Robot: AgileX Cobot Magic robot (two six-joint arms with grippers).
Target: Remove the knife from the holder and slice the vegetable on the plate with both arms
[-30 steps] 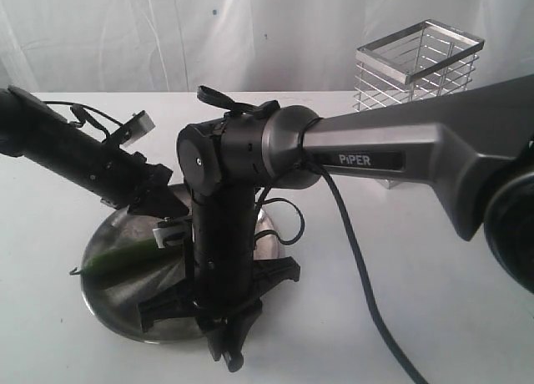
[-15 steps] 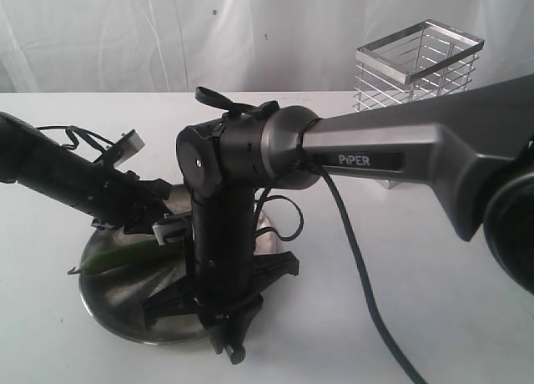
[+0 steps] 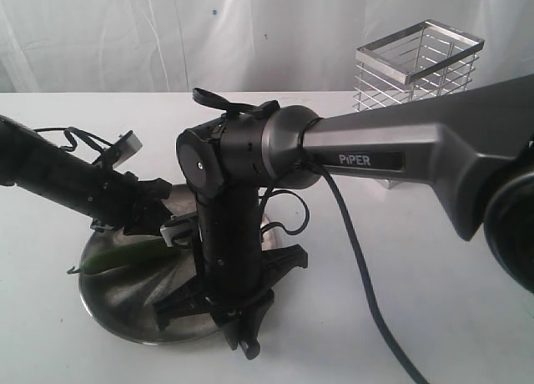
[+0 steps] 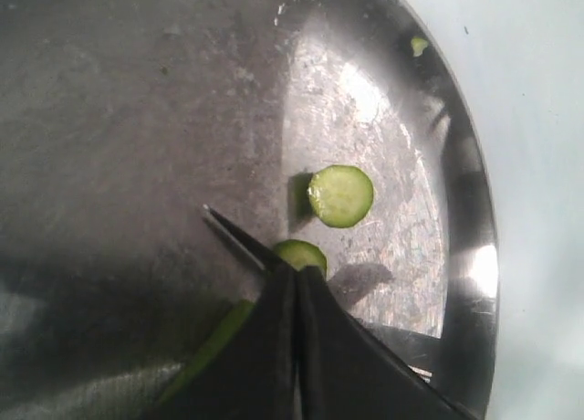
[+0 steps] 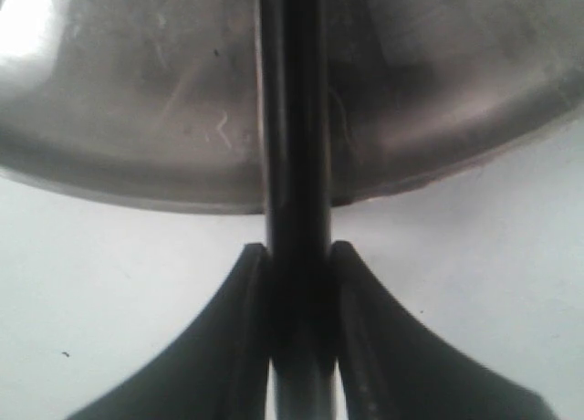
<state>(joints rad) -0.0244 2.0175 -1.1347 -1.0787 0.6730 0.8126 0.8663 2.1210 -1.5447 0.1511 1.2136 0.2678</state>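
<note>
The dull steel plate [image 3: 113, 305] lies front left, with the green vegetable [image 3: 117, 257] on its left part. In the left wrist view one round slice [image 4: 341, 195] lies loose on the plate [image 4: 137, 100], and a second slice [image 4: 301, 253] sits at the tips of my left gripper [image 4: 297, 272]. That gripper is shut, and the rest of the vegetable [image 4: 214, 342] runs out from under it. The knife's pointed tip [image 4: 228, 228] lies beside those tips. My right gripper [image 5: 297, 248] is shut on the knife [image 5: 294, 119], which reaches over the plate rim [image 5: 137, 187].
The silver wire holder [image 3: 417, 67] stands at the back right with nothing showing inside it. The right arm's grey link [image 3: 392, 150] spans the middle of the exterior view, and its cable [image 3: 367, 292] trails over the white table. A small green scrap [image 4: 418, 45] lies near the plate rim.
The left arm has dropped lower and flatter over the plate. The right gripper with the knife has shifted slightly right along the plate's near edge.
</note>
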